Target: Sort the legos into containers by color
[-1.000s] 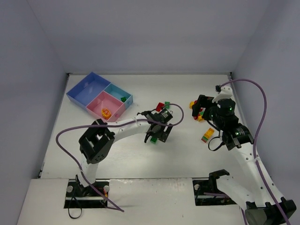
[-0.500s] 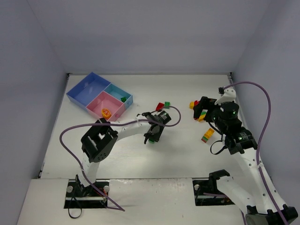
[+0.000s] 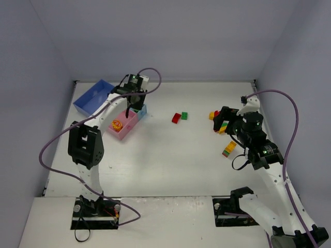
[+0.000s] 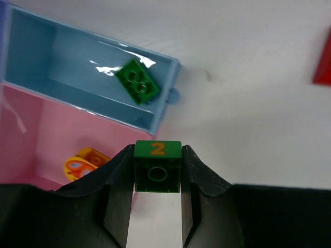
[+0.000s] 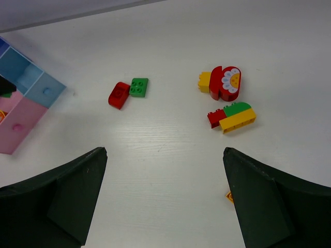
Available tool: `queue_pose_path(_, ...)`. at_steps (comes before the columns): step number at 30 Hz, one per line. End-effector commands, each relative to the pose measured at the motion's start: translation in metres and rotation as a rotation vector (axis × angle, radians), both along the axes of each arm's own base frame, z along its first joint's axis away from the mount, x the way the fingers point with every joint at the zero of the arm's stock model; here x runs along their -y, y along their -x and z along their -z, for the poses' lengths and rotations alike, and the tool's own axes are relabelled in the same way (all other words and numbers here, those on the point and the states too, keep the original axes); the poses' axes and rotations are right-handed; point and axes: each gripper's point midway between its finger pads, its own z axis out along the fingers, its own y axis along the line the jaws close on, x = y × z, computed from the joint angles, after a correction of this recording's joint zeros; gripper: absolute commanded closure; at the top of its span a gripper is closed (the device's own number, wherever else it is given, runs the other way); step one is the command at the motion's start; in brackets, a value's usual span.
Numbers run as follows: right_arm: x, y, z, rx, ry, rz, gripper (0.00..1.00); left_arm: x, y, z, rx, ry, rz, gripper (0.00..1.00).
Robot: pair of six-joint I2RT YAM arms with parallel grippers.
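Legos lie spread from the tray (image 3: 85,103) at the far left to the right side of the table (image 3: 155,165). In the tray, the pink compartment (image 4: 57,129) holds 1 orange piece (image 4: 83,165), and the teal compartment (image 4: 62,57) holds 1 green brick (image 4: 137,83) lying flat. The left gripper (image 4: 156,155) hangs over the tray's right end, jaws clamped on a green block (image 4: 157,173) printed with a 2. In the wrist view this block sits above the pink compartment's rim, just beside the teal one.

Mid-table, well apart from the tray, a red brick (image 3: 176,118) and a small green square (image 3: 184,115) lie touching. Further right, a red flower piece (image 5: 226,82) with a yellow brick (image 5: 204,80) joined to it lies near a stack of red, green and yellow (image 5: 232,116). The right gripper (image 5: 163,155) hovers over that group, jaws spread wide, holding nothing. Nearer that arm's base, a multicoloured stack (image 3: 228,149) lies alone.
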Motion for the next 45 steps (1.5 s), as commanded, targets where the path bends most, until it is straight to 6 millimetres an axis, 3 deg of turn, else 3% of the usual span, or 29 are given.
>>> queue_pose_path(1,0.000,-0.007,-0.012,0.046,-0.014,0.013,0.08,-0.012,-0.040,-0.027,0.100,-0.011,0.087,1.00)
queue_pose_path(2,0.000,-0.007,-0.012,0.046,-0.014,0.014,0.08,-0.022,-0.048,-0.028,0.102,0.001,0.071,1.00)
queue_pose_path(5,0.001,-0.007,-0.013,0.051,-0.012,0.018,0.08,-0.027,-0.068,-0.029,0.114,0.028,0.072,1.00)
queue_pose_path(6,0.002,-0.007,-0.012,0.049,-0.009,0.020,0.08,-0.029,-0.073,-0.023,0.107,0.023,0.071,0.93)
queue_pose_path(8,0.002,-0.007,-0.012,0.047,-0.006,0.021,0.08,-0.034,-0.080,-0.026,0.117,0.012,0.057,0.90)
queue_pose_path(11,0.003,-0.008,-0.011,0.046,0.001,0.027,0.08,-0.040,-0.083,-0.021,0.098,0.012,0.044,0.71)
queue_pose_path(14,0.005,-0.010,-0.010,0.042,0.015,0.033,0.08,-0.045,-0.081,-0.018,0.086,0.004,0.036,0.65)
queue_pose_path(16,0.005,-0.012,-0.008,0.037,0.021,0.035,0.08,-0.046,-0.079,-0.021,0.087,0.005,0.030,0.52)
queue_pose_path(21,0.005,-0.015,-0.005,0.023,0.022,0.035,0.08,-0.036,-0.070,-0.041,0.107,0.069,0.041,0.35)
queue_pose_path(24,0.004,-0.015,-0.005,0.021,0.023,0.034,0.08,-0.019,-0.061,-0.050,0.091,0.147,-0.010,0.33)
queue_pose_path(27,0.004,-0.016,-0.006,0.022,0.027,0.036,0.08,0.019,-0.047,-0.054,0.088,0.192,0.014,0.29)
queue_pose_path(29,0.005,-0.017,-0.006,0.021,0.031,0.036,0.08,0.058,-0.032,-0.051,0.086,0.200,0.072,0.28)
queue_pose_path(31,0.004,-0.018,-0.008,0.024,0.029,0.033,0.08,0.093,-0.016,-0.045,0.064,0.233,0.109,0.27)
queue_pose_path(34,0.003,-0.017,-0.008,0.025,0.024,0.031,0.08,0.126,-0.010,-0.030,0.034,0.275,0.120,0.26)
queue_pose_path(35,0.004,-0.017,-0.009,0.028,0.024,0.031,0.08,0.139,-0.004,-0.017,0.008,0.268,0.131,0.26)
queue_pose_path(39,0.003,-0.015,-0.010,0.031,0.015,0.029,0.08,0.167,-0.003,0.002,0.001,0.264,0.148,0.25)
queue_pose_path(42,0.003,-0.014,-0.010,0.032,0.014,0.031,0.08,0.177,-0.008,0.024,-0.019,0.253,0.135,0.25)
queue_pose_path(45,0.004,-0.013,-0.011,0.036,0.013,0.036,0.08,0.182,-0.017,0.029,-0.008,0.258,0.129,0.25)
